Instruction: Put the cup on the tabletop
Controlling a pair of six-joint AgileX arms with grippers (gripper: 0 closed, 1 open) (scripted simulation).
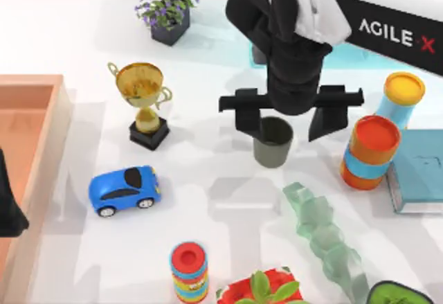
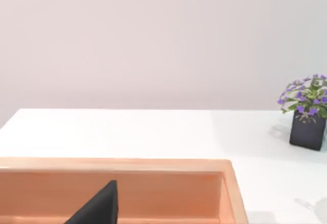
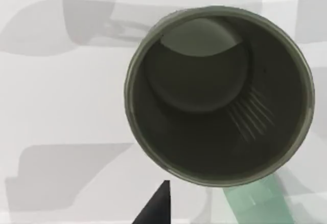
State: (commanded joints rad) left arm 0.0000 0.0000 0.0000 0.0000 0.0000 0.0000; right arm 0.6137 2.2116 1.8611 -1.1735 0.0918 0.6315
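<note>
Right pincer (image 1: 291, 113): fingers spread wide, straddling cup (image 1: 273, 141) directly below, not clamped.
Cup: upright on white bench (image 1: 221, 200), mid-right; axis vertical, mouth up.
Left pincer (image 1: 8, 207): parked over tray (image 1: 48, 110); opening not readable.
Judgement: cup likely released; straight lift clears.

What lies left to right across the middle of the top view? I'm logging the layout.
Light wooden tray → gold trophy on black base → dark grey-green cup → orange canister with blue band → teal book.
</note>
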